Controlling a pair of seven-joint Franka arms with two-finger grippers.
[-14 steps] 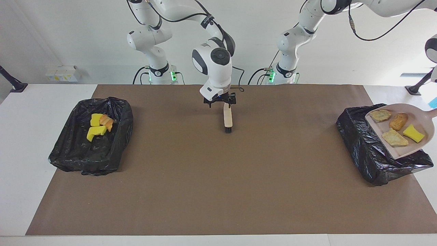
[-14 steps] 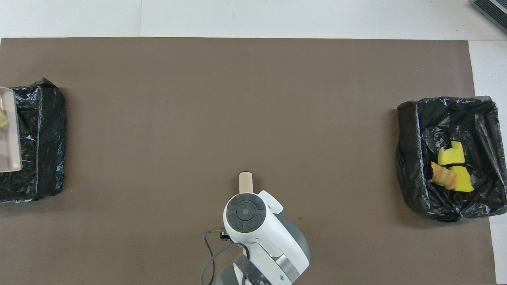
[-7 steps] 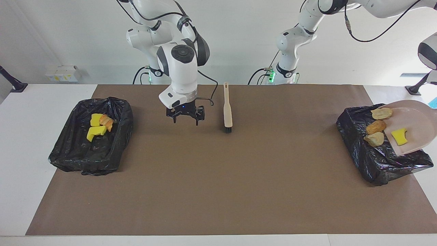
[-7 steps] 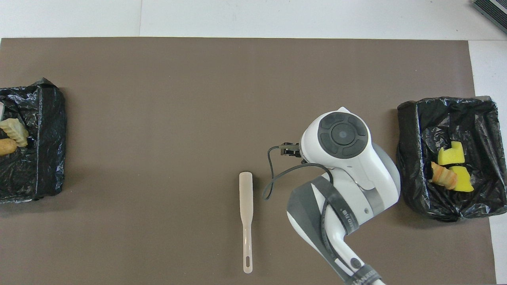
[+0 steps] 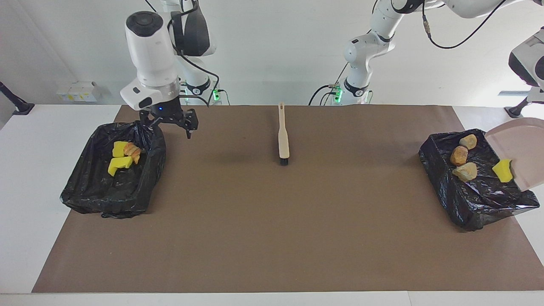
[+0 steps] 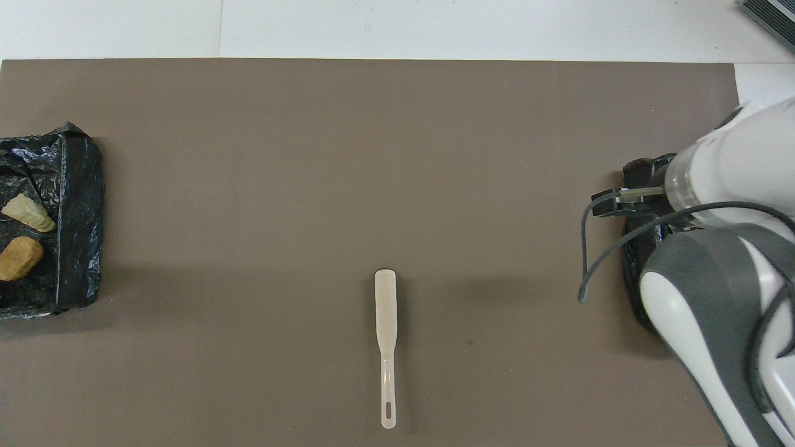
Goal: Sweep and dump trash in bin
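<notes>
A beige dustpan (image 5: pixel 525 148) hangs steeply tilted over the black-lined bin (image 5: pixel 442 182) at the left arm's end. It is under the left arm's wrist (image 5: pixel 527 63), and the grip itself is cut off by the picture's edge. Three tan lumps of trash (image 5: pixel 459 155) lie in that bin, and a yellow sponge (image 5: pixel 503 170) rests at the pan's lip. My right gripper (image 5: pixel 168 126) hovers open and empty over the rim of the other bin (image 5: pixel 106 199). That bin holds yellow sponge pieces (image 5: pixel 119 165) and an orange-brown lump (image 5: pixel 133 152).
The brush (image 5: pixel 283 136) lies flat on the brown mat (image 5: pixel 272 238) midway between the bins, its bristle end pointing away from the robots. In the overhead view the brush (image 6: pixel 386 335) shows whole, and the right arm covers most of its bin (image 6: pixel 636 169).
The right gripper swung up and over to its bin. The dustpan tipped further, and the lumps and sponge slid from it into the bin.
</notes>
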